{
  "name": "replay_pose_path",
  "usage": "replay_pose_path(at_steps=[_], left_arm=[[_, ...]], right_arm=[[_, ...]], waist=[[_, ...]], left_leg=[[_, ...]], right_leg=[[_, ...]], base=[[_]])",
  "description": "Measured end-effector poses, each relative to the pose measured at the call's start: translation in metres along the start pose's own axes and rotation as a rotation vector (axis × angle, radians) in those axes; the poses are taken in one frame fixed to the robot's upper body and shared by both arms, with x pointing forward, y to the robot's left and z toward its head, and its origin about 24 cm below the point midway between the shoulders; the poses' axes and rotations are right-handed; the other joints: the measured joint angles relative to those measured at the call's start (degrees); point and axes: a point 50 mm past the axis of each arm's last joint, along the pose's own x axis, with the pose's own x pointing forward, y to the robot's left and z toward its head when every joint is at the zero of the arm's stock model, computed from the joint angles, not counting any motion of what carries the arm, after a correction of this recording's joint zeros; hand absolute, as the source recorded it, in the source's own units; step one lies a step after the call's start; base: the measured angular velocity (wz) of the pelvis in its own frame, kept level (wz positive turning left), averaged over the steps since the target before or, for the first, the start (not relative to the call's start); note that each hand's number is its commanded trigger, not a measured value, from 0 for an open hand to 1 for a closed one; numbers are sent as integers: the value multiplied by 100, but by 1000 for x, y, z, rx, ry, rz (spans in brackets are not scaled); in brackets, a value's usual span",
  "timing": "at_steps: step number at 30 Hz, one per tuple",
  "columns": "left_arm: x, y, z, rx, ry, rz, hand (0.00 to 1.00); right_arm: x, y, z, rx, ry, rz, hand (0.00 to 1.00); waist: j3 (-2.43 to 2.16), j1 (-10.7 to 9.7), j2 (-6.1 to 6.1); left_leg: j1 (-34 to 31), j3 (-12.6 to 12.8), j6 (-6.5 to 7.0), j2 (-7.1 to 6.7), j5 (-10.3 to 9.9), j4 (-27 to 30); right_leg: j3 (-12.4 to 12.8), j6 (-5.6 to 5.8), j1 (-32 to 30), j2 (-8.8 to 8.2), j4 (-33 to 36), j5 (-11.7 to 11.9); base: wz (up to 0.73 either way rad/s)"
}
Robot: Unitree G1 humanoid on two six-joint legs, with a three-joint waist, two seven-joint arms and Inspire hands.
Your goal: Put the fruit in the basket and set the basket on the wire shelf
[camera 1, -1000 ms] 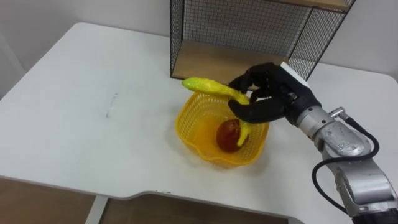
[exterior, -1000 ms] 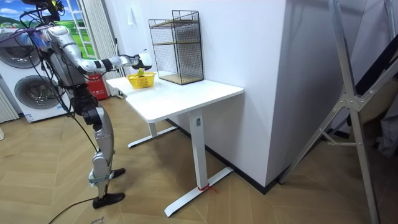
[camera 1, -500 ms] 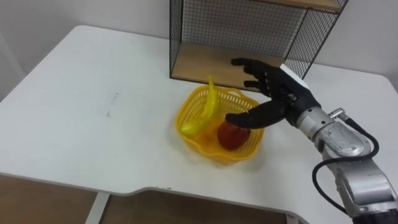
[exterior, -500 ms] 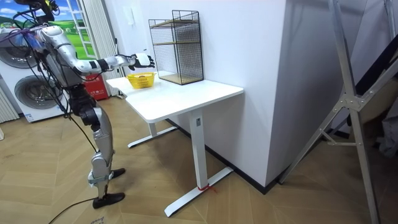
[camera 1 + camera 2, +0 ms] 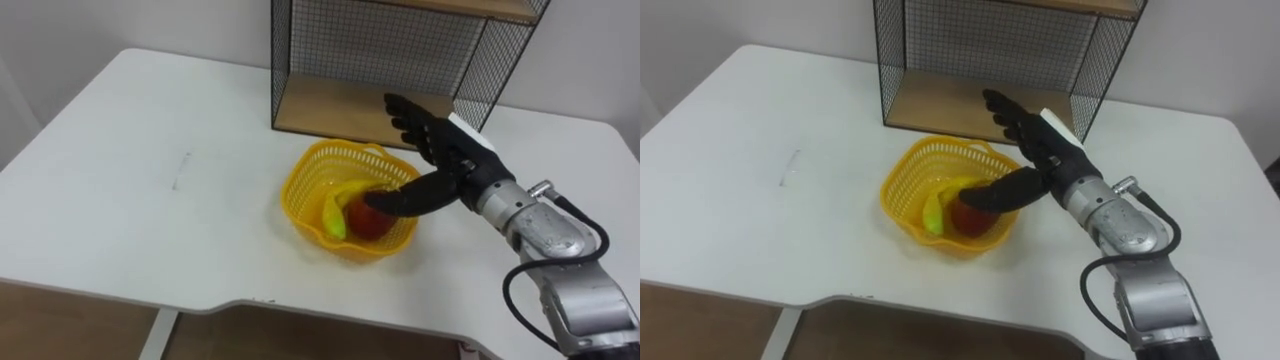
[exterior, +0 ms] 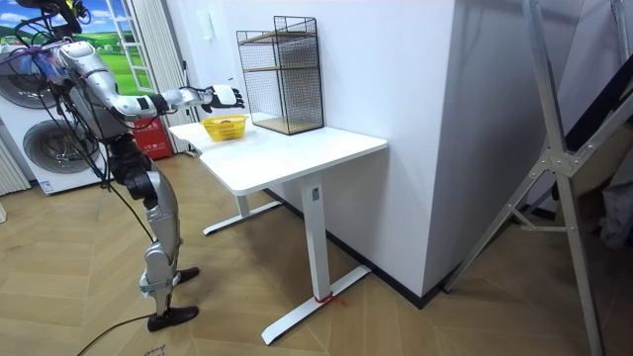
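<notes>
White bench (image 5: 150,130) on a white frame with a T-shaped foot, over a wooden plank floor (image 6: 396,326). Faint grey mark (image 5: 180,170) on the bench top, toward nine o'clock. In the room view, at nine o'clock, a front-loading washing machine (image 6: 54,148); just beside it, toward three o'clock, a small red object (image 6: 150,138), too small to identify. At three o'clock, a grey metal stand (image 6: 554,168) with crossed legs against the white wall (image 6: 396,69).

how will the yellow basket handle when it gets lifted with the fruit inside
The yellow plastic mesh basket looks thin-walled, so it probably flexes if squeezed. It seems light; the red fruit and yellow banana lie loose inside, so they may shift and tip it when lifted.
</notes>
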Motion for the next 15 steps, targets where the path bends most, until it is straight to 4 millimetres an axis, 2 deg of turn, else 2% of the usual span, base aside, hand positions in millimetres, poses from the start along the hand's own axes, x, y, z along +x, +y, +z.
replay_pose_path(at_steps=[1, 6, 9, 11, 15], left_arm=[[0, 0, 0, -1, 1, 0, 0], [0, -2, -3, -40, 5, -2, 0], [-1, -5, -6, -75, 15, -15, 0], [-2, -8, -14, -142, 28, -24, 0], [-4, -9, -29, -262, 57, -19, 0]], right_arm=[[0, -1, 0, 9, -3, -2, 0], [-2, -7, 2, 96, -33, -59, 0], [-3, -11, 0, 138, -39, -100, 0], [-7, -19, 1, 149, -47, -151, 0], [-20, -39, 0, 231, -81, -306, 0]], waist=[[14, 3, 21], [19, -11, 35], [28, -115, 101], [-2, -171, 168], [-20, -253, 300]], left_leg=[[-2, 9, 0, 3, 0, -2], [-16, 8, 2, -2, 2, -1], [-19, -4, 6, -7, -1, 30], [-23, 2, 10, -7, -4, 34], [64, 26, 10, -7, -2, -15]], right_leg=[[-1, 0, 0, 0, -1, 0], [4, 0, 8, 0, -3, 0], [3, 4, 35, 1, -5, 3], [-13, 7, 32, -1, -6, 5], [-8, 8, 84, -10, -18, 5]], base=[[0], [0], [5], [0], [-1]])
